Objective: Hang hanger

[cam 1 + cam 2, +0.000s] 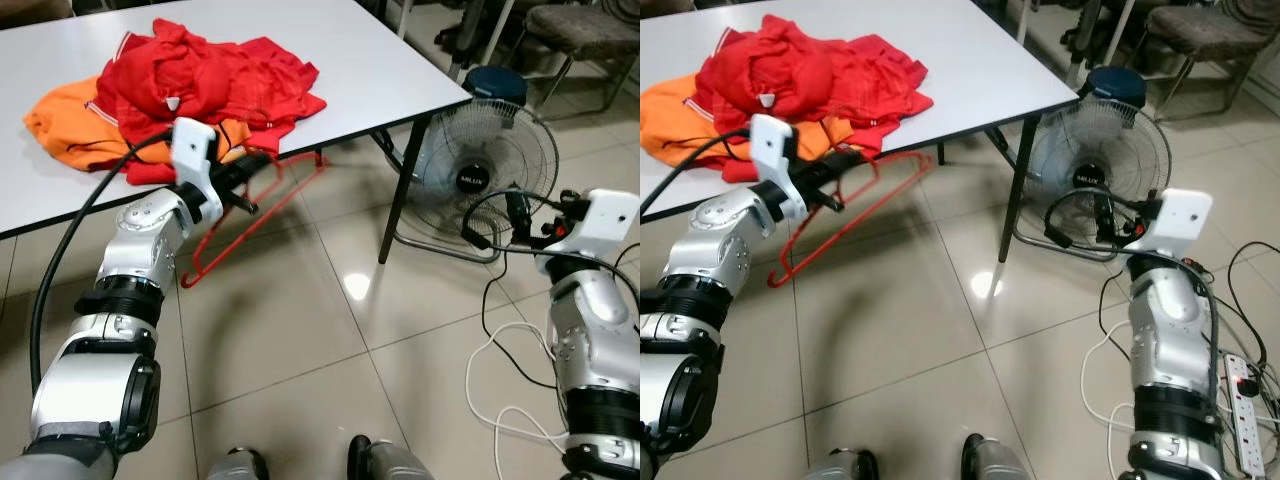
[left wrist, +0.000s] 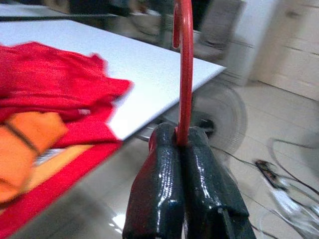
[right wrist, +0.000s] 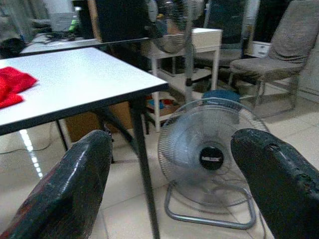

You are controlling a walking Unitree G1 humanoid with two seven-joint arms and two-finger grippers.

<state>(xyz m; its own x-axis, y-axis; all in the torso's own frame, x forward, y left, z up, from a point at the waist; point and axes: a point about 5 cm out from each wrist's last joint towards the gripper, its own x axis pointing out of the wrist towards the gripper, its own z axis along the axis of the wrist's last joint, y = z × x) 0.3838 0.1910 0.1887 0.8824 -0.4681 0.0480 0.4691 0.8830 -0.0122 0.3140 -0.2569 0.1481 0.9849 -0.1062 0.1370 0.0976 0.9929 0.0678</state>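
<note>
Left wrist: L gripper on hanger

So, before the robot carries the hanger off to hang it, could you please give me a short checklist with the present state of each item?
1. Grip on the red hanger: ok. The left gripper is shut on its neck just below the hook.
2. Hanger free of the clothes: cannot tell. It hangs off the table edge beside the red garment, and contact is unclear.
3. Right gripper free: ok. It is open and holds nothing, near the floor fan.
4. Floor path: not ok. White cables lie on the tiles by the right arm.
5. Rail or hook to hang it on: cannot tell.
</note>
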